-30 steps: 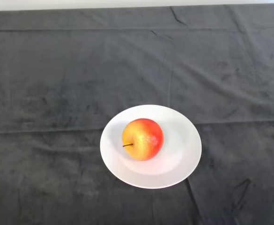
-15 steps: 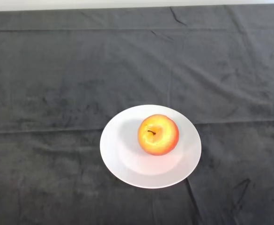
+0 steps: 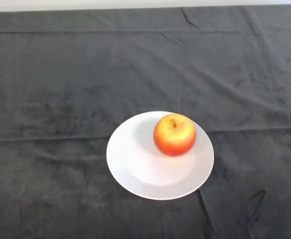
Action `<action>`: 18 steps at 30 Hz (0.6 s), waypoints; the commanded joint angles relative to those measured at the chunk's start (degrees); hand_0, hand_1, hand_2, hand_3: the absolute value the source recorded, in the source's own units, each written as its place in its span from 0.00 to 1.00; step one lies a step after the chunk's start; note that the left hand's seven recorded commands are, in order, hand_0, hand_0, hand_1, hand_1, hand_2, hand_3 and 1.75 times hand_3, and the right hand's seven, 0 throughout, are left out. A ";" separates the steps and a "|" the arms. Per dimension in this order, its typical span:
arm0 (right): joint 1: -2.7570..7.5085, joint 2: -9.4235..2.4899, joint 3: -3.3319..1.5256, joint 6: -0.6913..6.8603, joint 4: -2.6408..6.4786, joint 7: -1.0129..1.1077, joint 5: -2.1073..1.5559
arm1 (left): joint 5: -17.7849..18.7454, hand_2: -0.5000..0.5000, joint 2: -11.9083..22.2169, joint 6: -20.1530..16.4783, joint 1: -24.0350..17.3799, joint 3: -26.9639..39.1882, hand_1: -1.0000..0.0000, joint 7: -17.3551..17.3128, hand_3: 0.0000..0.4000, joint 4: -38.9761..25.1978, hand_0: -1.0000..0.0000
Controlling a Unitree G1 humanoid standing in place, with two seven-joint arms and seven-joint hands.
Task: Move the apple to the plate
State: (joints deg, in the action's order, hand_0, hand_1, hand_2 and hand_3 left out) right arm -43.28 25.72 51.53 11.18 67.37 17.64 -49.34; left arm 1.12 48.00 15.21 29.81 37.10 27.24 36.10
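Since the earlier frames, the apple [image 3: 174, 135] was seen to have rolled across the plate [image 3: 135, 169], from left of centre toward the far right part of it. Its stem, which had pointed left a second ago, was now turned up and toward the far side. The apple was found on the plate, resting against the far right of the inner surface close to the rim, red-orange with a yellow patch near the top. The plate was unmoved, white and round, sitting on the dark cloth [image 3: 60, 89] that covered the bench, slightly right of centre and toward the near side. Creases were noted in the cloth, one running left to right just behind the plate. No part of the hand was in view, so its state could not be told.
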 commanded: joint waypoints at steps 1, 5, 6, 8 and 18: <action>-2.00 0.61 0.23 -0.35 -0.10 0.47 -1.33 | 1.15 0.50 -0.56 -0.56 -2.63 1.13 1.00 -0.17 0.00 -3.66 1.00; -2.00 0.61 0.24 -0.35 -0.11 0.46 -1.32 | 1.14 0.50 -0.63 -0.38 -2.65 1.14 1.00 -0.25 0.00 -3.28 1.00; -2.00 0.60 0.24 -0.35 -0.12 0.46 -1.32 | 1.14 0.50 -0.63 -0.38 -2.64 1.13 1.00 -0.26 0.00 -3.21 1.00; -2.00 0.60 0.24 -0.35 -0.12 0.46 -1.32 | 1.15 0.50 -0.61 -0.50 -2.61 1.11 1.00 -0.31 0.00 -3.16 1.00; -1.99 0.59 0.24 -0.34 -0.15 0.45 -1.31 | 1.16 0.50 -0.62 -0.86 -2.69 1.13 1.00 -0.39 0.00 -3.30 1.00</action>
State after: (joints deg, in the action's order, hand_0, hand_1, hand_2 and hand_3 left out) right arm -43.28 25.72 51.53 11.18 67.37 17.64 -49.34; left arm 1.34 47.77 15.17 29.79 37.10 27.24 36.10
